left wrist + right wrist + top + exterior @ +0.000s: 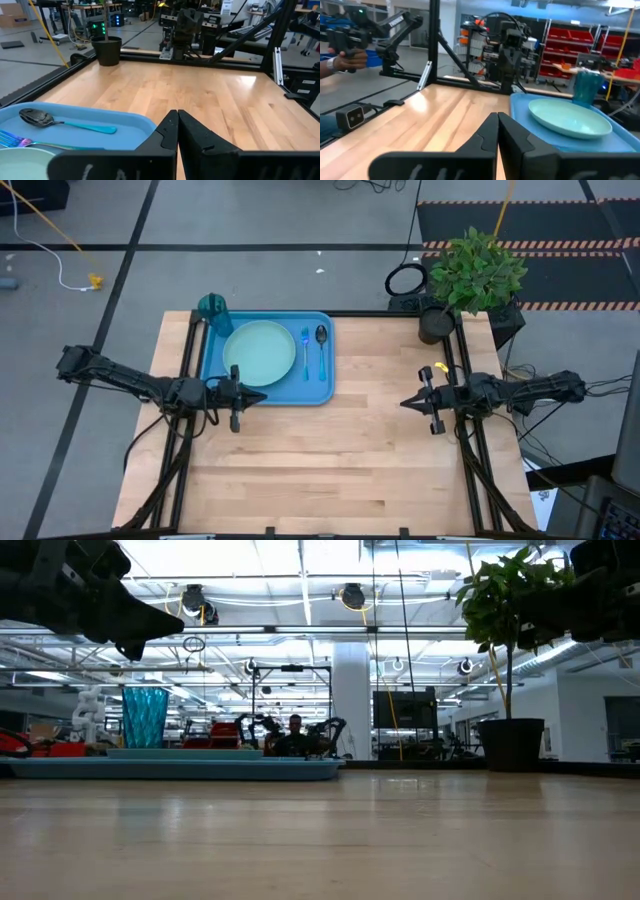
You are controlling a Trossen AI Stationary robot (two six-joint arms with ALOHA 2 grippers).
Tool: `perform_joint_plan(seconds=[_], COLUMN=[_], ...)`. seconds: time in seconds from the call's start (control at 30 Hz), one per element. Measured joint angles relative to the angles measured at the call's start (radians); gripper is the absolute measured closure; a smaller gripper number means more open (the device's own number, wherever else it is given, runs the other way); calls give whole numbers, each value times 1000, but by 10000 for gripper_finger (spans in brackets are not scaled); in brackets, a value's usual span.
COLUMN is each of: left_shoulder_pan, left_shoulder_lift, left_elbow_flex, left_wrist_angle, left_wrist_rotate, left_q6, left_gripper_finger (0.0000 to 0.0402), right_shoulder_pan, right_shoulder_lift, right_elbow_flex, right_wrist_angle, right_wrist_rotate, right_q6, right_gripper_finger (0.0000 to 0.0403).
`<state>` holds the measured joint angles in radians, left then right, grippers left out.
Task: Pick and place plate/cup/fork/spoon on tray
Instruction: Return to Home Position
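**All four pieces on the tray; only the arms' retreat is left**

The left gripper (262, 395) hangs above the near left part of the tray (315, 392). Its jaws are pressed together on nothing, as the left wrist view shows. The low view puts it well clear of the table (340, 460).

The bright blue tray sits on the far left part of the table and carries everything the task names:
- The teal cup (213, 307) stands upright at the far left corner, apparently just inside the rim.
- The pale green plate (259, 352) lies flat to the right of the cup and nearer, filling the tray's left half.
- The blue-handled fork (305, 352) lies just right of the plate, its length running near to far.
- The spoon (321, 350) lies beside the fork, close to the right rim, with its dark bowl at the far end.

None of these appears to hang over the rim, and nothing of the set lies on the bare wood.

The right gripper (404, 403) hovers over the right middle of the table, well apart from the tray. It points left with its jaws closed and empty. A potted plant (436, 325) stands at the far right corner and is not part of the job.

The placing looks complete. What remains, as I judge it, is for both arms to draw back to rest, and the left one must lift away without brushing the plate or the tray's near rim.
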<state>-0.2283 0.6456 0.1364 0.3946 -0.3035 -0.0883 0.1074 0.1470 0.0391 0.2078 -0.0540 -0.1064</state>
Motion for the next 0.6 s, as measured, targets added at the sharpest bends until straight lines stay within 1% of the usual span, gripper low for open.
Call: perform_joint_plan(seconds=[0.1,0.27,0.4,0.6], left_shoulder_pan=[0,0,0,0], left_shoulder_lift=[0,0,0,0], left_elbow_flex=[0,0,0,0], left_wrist_angle=[6,13,15,30], left_wrist_rotate=[0,0,0,-8], left_q6=[0,-1,2,39], left_gripper_finger=[394,387,398,387], right_shoulder_pan=[-29,-64,-90,-124], right_shoulder_lift=[-24,-59,-66,-66], right_elbow_flex=[-2,-24,-24,-24], right_wrist_angle=[-40,-47,-65,-69], right_wrist_rotate=[-3,-1,-3,-2], right_q6=[11,8,0,-11], right_gripper_finger=[403,403,403,403])
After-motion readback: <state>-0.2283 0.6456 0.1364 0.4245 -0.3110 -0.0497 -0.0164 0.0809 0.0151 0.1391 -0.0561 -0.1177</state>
